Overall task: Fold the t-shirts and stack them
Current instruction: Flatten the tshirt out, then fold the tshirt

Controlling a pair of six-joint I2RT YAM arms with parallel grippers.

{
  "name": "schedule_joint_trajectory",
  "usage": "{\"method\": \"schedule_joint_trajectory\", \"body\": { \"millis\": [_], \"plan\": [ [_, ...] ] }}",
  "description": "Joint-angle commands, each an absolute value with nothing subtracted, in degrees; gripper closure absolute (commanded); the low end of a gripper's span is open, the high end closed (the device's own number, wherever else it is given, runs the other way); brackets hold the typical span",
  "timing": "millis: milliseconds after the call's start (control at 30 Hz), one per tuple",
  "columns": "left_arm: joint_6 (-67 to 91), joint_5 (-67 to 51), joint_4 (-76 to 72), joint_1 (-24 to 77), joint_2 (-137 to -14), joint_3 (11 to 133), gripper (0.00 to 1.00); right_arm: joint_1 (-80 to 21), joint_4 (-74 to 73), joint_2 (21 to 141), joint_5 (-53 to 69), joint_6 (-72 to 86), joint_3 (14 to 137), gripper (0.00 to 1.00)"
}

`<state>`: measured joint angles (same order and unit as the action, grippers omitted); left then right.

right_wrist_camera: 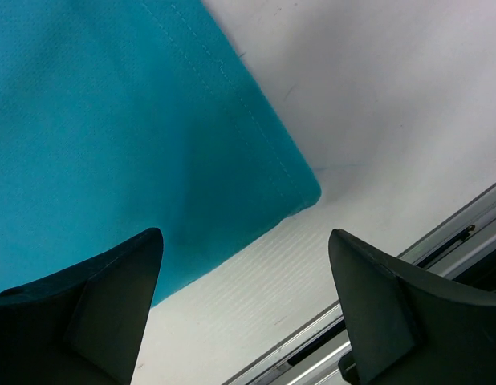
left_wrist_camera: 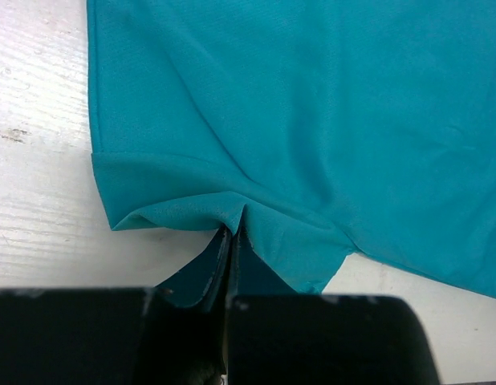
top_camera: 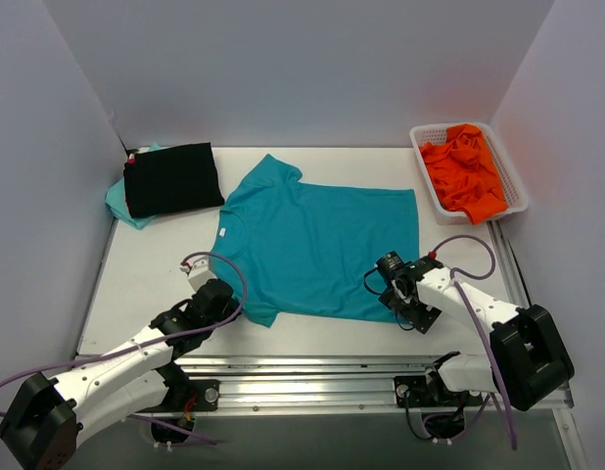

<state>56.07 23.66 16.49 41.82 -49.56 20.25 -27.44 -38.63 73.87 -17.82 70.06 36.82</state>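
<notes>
Teal cloth pinched in left claw, jaws closed on near sleeve of teal t-shirt spread flat mid-counter. Right claw wide open, empty, over shirt's near-right hem corner. Black t-shirt folded far left; orange t-shirts in basket far right.

One shirt lay flat in the middle of the table. Folded shirts sat at the far left. A basket of shirts sat at the far right.

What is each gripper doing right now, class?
Left gripper: shut on the teal shirt sleeve.
Right gripper: open, holding nothing.
</notes>
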Motion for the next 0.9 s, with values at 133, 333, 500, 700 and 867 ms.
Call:
{"method": "schedule_joint_trajectory", "body": {
  "millis": [133,333,500,700,867],
  "plan": [
    [54.84,22.68,13.01,41.22,-48.34,19.78,0.98,-29.18,-44.03,71.89,-18.54,74.18,38.58,0.24],
    [54.58,22.33,12.92,41.04,-48.16,19.77,0.98,-29.18,-43.51,73.91,-18.37,74.79,38.5,0.35],
    [54.32,22.06,12.31,40.87,-48.69,19.69,0.98,-29.09,-41.49,77.34,-16.35,74.36,37.27,0.49],
    [54.14,21.8,12.04,40.69,-48.96,19.86,0.98,-28.48,-39.99,81.82,-15.12,71.72,37.62,0.55],
    [53.79,21.71,12.22,40.52,-47.99,19.6,0.98,-26.46,-38.15,82.53,-14.24,69.09,37.0,0.89]
  ]
}}
